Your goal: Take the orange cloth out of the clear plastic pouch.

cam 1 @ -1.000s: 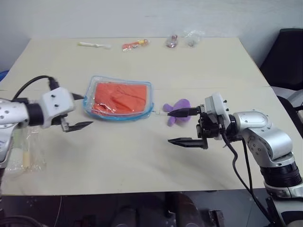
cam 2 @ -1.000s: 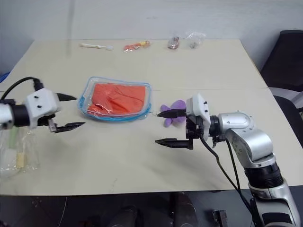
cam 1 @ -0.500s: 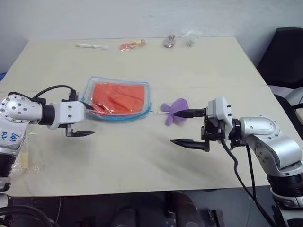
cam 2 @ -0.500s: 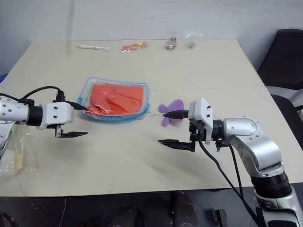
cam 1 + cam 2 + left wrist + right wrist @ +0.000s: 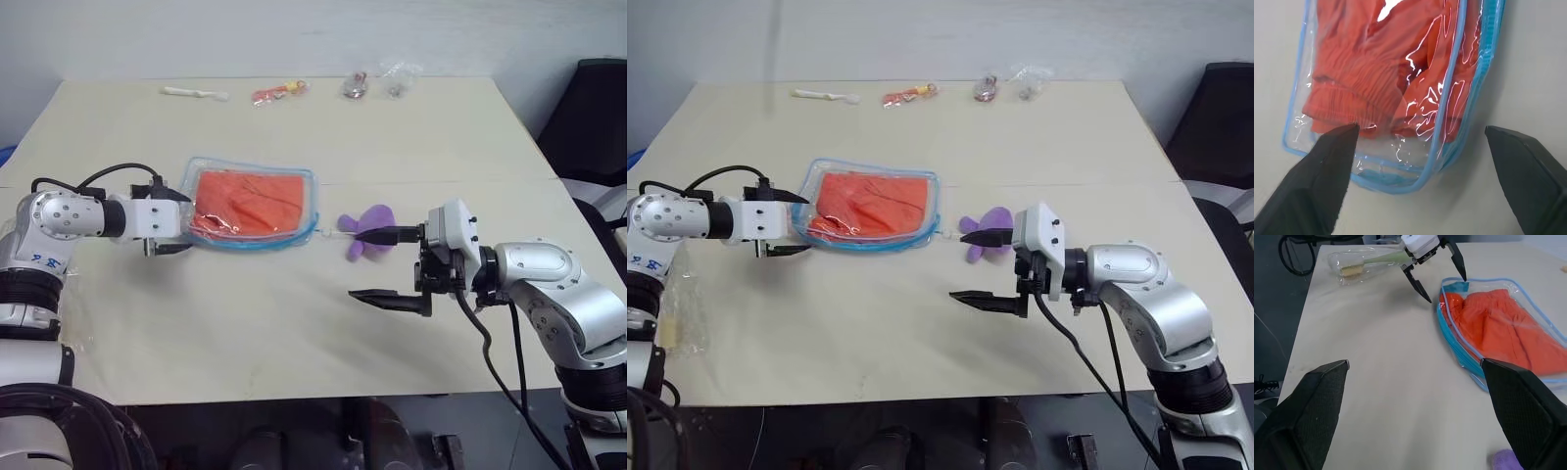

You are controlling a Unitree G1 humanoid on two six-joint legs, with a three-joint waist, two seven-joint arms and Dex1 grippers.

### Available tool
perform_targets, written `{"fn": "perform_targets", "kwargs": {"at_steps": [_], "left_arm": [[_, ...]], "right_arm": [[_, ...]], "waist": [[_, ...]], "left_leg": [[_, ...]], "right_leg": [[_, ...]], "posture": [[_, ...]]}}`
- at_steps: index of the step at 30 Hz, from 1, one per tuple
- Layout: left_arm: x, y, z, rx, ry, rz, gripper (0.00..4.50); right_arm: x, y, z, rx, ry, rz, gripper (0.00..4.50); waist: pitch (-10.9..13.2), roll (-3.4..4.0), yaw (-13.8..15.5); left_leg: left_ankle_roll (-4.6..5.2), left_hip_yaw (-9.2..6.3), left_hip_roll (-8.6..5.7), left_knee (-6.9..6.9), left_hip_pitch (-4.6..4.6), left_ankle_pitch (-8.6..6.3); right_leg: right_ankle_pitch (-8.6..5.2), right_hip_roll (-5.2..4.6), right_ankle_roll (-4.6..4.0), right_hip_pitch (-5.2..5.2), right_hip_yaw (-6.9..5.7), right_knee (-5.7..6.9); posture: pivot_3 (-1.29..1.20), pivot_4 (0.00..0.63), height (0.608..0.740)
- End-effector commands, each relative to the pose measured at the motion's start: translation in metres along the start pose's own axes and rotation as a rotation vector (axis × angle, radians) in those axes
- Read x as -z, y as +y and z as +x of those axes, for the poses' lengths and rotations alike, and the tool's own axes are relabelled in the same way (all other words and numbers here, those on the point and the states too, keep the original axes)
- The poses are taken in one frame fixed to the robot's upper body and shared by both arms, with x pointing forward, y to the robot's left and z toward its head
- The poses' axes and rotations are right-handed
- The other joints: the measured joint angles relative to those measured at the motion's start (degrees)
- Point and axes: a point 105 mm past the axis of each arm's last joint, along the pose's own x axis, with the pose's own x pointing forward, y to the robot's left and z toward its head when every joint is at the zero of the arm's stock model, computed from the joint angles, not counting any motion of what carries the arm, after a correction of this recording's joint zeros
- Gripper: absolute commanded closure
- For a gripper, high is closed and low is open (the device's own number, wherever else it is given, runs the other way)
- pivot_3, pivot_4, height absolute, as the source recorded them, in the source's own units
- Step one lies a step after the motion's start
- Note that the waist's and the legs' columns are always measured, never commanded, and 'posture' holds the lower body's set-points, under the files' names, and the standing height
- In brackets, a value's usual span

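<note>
The clear plastic pouch [image 5: 306, 223] with light blue trim lies flat on the table, left of centre. The orange cloth [image 5: 251, 199] is folded inside it and fills most of it. My left gripper [image 5: 183, 224] is at the pouch's left end, open. In the left wrist view its fingers [image 5: 1327, 166] stand on either side of the pouch's rounded corner [image 5: 1400, 181]. My right gripper [image 5: 377, 265] hovers open over the table to the right of the pouch, one finger above the other, with nothing between them.
A small purple plush toy [image 5: 372, 231] lies just right of the pouch, beside my right gripper's upper finger. A thin clear bag with a brush [image 5: 1359, 263] lies near the table's left edge. Several small items [image 5: 279, 93] line the far edge. A black chair [image 5: 591, 117] stands at right.
My left gripper has moved forward to the pouch's left end and rolled, so its fingers now straddle the corner. The right gripper has stayed in place, open.
</note>
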Motion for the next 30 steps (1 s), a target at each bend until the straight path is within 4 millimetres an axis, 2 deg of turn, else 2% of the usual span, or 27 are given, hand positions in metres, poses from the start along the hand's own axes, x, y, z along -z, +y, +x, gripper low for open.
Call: {"fn": "perform_targets", "kwargs": {"at_steps": [1,6,11,15,18,23,27,30], "left_arm": [[0.002,0.007,-0.001,-0.020,0.011,0.014,1.24],[0.004,0.005,0.004,-0.013,0.028,0.038,2.90],[-0.004,0.001,0.007,0.001,-0.019,0.044,4.48],[-0.025,-0.004,0.008,0.010,-0.113,0.045,4.48],[-0.049,-0.013,0.003,0.013,-0.194,0.074,4.48],[-0.091,-0.046,-0.016,0.014,-0.276,0.153,4.48],[-0.100,-0.068,-0.025,0.004,-0.228,0.099,4.48],[-0.093,-0.075,-0.021,-0.040,-0.094,0.041,4.48]], "right_arm": [[-0.010,0.003,-0.001,-0.002,-0.024,-0.035,0.00],[-0.012,0.003,-0.002,0.000,-0.027,-0.034,0.00],[-0.010,0.003,-0.005,0.001,-0.017,-0.029,0.00],[-0.004,0.006,-0.012,-0.003,0.014,-0.013,0.00],[0.001,0.010,-0.020,-0.013,0.044,0.003,0.00],[0.012,0.018,-0.038,-0.012,0.106,0.059,0.00],[0.016,0.027,-0.049,-0.033,0.131,0.106,0.00],[0.018,0.029,-0.053,-0.033,0.141,0.110,0.00]], "waist": [[0.00,0.00,0.03],[-0.01,-0.01,0.17],[-0.01,-0.02,0.19],[-0.01,-0.02,0.27],[-0.01,-0.01,0.32],[-0.01,-0.01,0.38],[-0.01,-0.01,0.52],[-0.01,-0.01,0.75]], "left_leg": [[0.00,0.00,0.00,0.01,0.00,0.00],[0.01,0.00,0.00,0.04,-0.01,0.00],[0.01,-0.01,0.00,0.04,-0.01,0.01],[0.02,-0.02,0.00,0.05,-0.02,0.01],[0.02,-0.07,0.01,0.12,-0.06,0.01],[0.01,-0.20,0.07,0.24,-0.22,0.01],[0.01,-0.19,0.09,0.23,-0.27,0.00],[0.00,-0.18,0.09,0.23,-0.29,0.00]], "right_leg": [[0.00,0.00,0.00,0.00,0.00,0.01],[0.00,-0.02,0.00,0.00,-0.01,0.01],[0.00,-0.03,0.01,0.00,-0.01,0.02],[0.00,-0.05,0.00,0.00,-0.01,0.02],[0.00,-0.07,0.00,0.00,-0.03,0.03],[0.01,-0.09,0.02,-0.04,-0.06,0.01],[0.02,-0.08,0.02,-0.04,-0.01,-0.01],[0.06,-0.05,-0.03,0.15,0.09,0.00]], "posture": [[0.00,0.150,0.740],[0.00,0.150,0.740],[0.00,0.150,0.740],[0.00,0.150,0.740],[0.00,0.150,0.740],[0.00,0.150,0.740],[0.00,0.150,0.740],[0.00,0.150,0.740]]}}
